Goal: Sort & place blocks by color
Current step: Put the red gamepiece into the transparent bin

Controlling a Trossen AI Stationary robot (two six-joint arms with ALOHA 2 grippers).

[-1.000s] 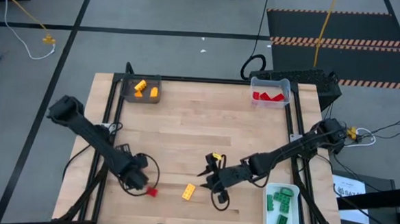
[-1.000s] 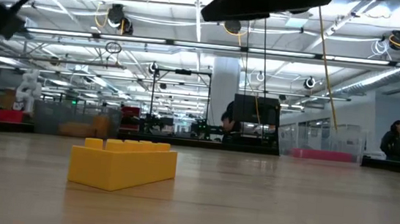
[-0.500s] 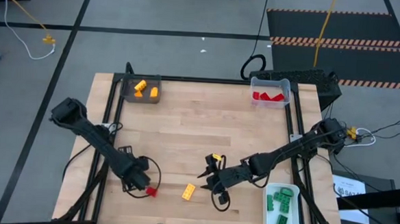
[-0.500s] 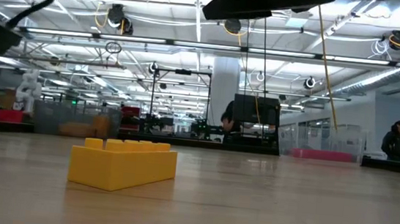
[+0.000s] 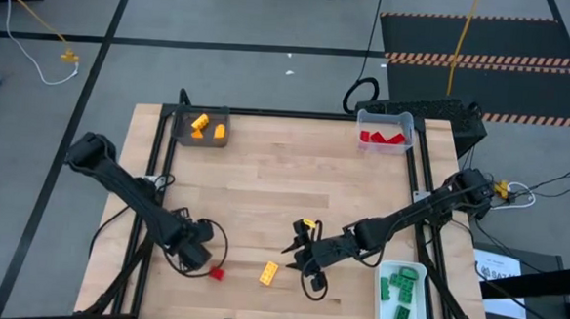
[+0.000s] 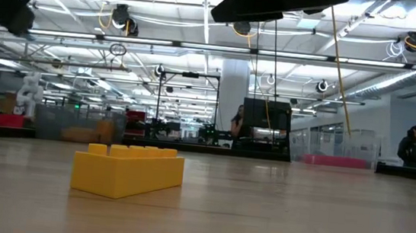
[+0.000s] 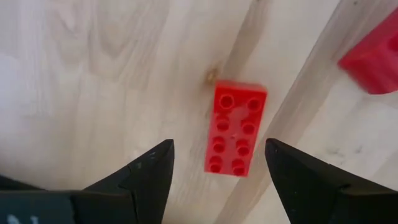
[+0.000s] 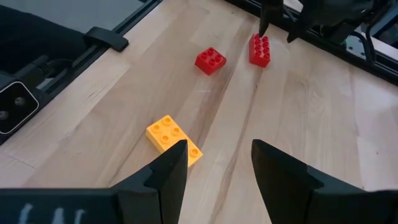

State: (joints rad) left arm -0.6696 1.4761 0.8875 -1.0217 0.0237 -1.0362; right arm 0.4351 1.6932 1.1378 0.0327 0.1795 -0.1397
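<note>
A red eight-stud brick (image 7: pixel 235 129) lies flat on the table, studs up. My left gripper (image 7: pixel 217 143) hangs open above it, pointing down, with a finger on either side and clear of it. In the high view this gripper (image 5: pixel 198 257) covers that brick. A smaller red brick (image 5: pixel 217 272) lies just beside it. A yellow brick (image 5: pixel 269 272) lies near the front edge. Behind the yellow brick (image 8: pixel 173 138), my right gripper (image 8: pixel 217 146) waits open and slanting down, with nothing in it.
A dark grey tray (image 5: pixel 182 135) at the far left holds orange bricks. A clear tray (image 5: pixel 385 118) at the far right holds red ones. A white tray (image 5: pixel 386 316) at the near right holds green ones. Bare wood lies between them.
My left gripper has tipped a little over the red bricks without leaving its place. Its fingers stay open. No brick has moved.
</note>
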